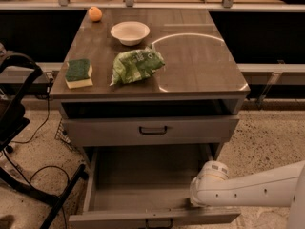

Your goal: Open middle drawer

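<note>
Grey boxy middle drawer (pixel 143 182) out; gripper (pixel 194 203) seemingly inside front-right.

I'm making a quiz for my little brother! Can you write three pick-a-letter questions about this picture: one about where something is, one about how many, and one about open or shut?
1. Where is the robot's gripper?
A) over the round white bowl
B) at the right end of the wide grey drawer, just behind its front panel
C) on the green sponge with a yellow base

2. How many things lie on the brown tabletop?
A) two
B) four
C) six

3. The wide grey drawer with the small black bar handle is:
A) pulled out
B) shut
C) taken away

Answers:
1 B, the white arm ends there.
2 B, they are the bowl, the sponge, a crumpled green bag and a small orange fruit.
3 A, its plain grey inside shows.
</note>
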`<state>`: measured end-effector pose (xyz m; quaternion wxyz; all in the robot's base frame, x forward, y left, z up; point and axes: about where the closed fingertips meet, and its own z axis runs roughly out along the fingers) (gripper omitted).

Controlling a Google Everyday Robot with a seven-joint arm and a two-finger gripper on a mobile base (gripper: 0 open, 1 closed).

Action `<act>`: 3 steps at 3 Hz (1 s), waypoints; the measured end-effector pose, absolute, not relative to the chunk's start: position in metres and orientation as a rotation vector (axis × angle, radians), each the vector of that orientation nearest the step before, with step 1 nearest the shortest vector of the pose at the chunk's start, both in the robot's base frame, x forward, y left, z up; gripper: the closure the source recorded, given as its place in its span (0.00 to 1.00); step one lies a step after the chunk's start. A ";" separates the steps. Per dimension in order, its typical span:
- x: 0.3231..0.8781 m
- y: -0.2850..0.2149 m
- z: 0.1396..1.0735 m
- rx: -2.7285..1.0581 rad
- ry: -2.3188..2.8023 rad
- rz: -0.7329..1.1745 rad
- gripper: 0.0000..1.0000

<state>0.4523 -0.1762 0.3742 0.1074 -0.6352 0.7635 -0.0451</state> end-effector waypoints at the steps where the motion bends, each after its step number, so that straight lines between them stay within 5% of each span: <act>1: 0.417 -0.160 0.374 -1.907 2.271 -0.085 1.00; 3: 0.424 -0.147 0.373 -1.990 2.224 -0.052 1.00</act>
